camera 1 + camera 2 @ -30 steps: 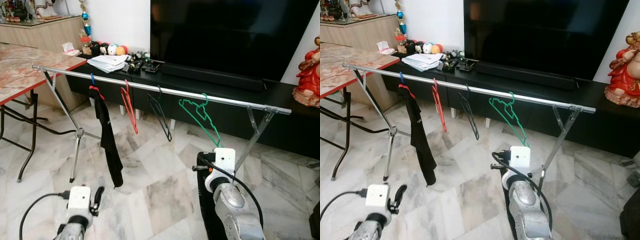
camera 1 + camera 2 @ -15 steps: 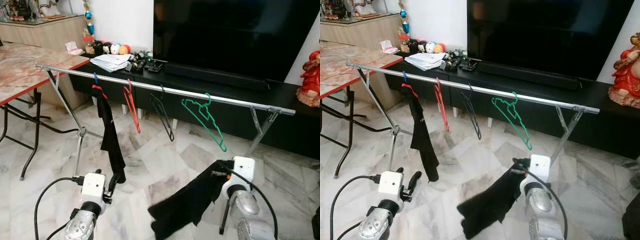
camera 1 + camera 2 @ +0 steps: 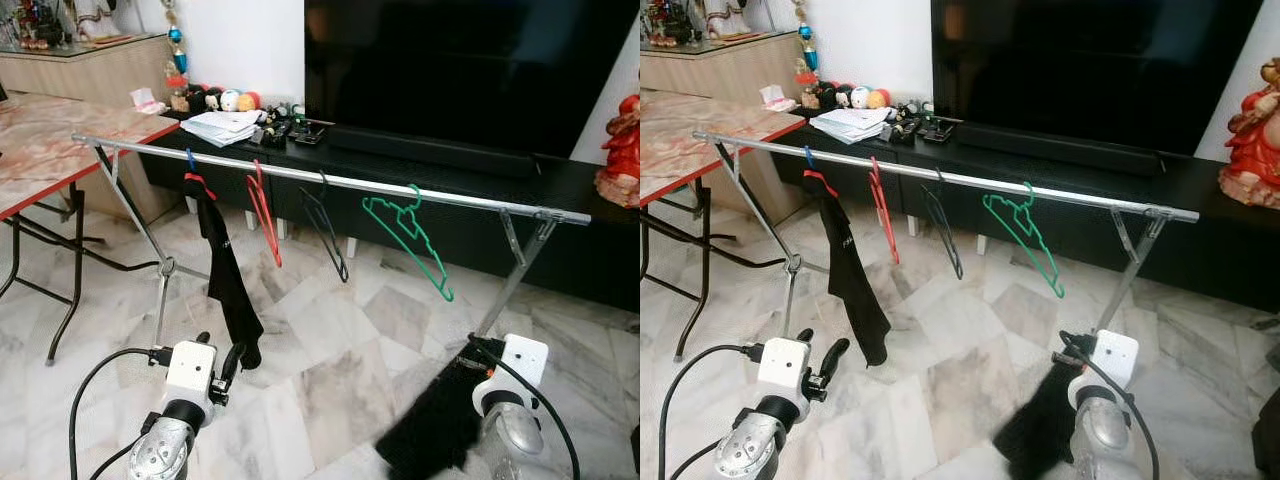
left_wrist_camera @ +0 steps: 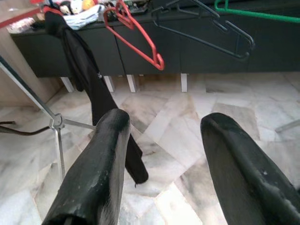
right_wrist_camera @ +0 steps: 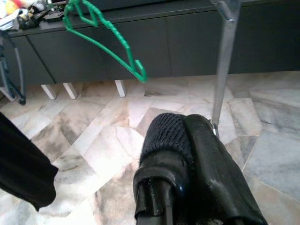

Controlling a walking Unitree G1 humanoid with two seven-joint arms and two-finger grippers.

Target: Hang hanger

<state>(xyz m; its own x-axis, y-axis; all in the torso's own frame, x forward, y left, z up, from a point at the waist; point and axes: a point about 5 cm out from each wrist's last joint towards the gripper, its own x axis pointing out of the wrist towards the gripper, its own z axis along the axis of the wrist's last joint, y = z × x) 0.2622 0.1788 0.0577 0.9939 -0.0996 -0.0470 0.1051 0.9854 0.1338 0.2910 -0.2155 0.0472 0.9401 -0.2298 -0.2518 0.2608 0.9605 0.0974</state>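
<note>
While the green hanger (image 3: 408,238) hangs right of centre on the far rail (image 3: 330,182), both grippers sit near.
Right gripper (image 5: 183,136) pinches a black cloth (image 3: 430,430); left gripper (image 4: 161,140) gapes wide, empty.

Right gripper (image 5: 187,140) clamped tight on black cloth (image 5: 164,136), low over the marble floor (image 5: 103,140); green hanger (image 5: 105,35) dangles near the rack leg (image 5: 222,70).

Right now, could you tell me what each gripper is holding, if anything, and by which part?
The right gripper is shut on the upper edge of a black cloth, which hangs below it. The left gripper is open and holds nothing.
</note>
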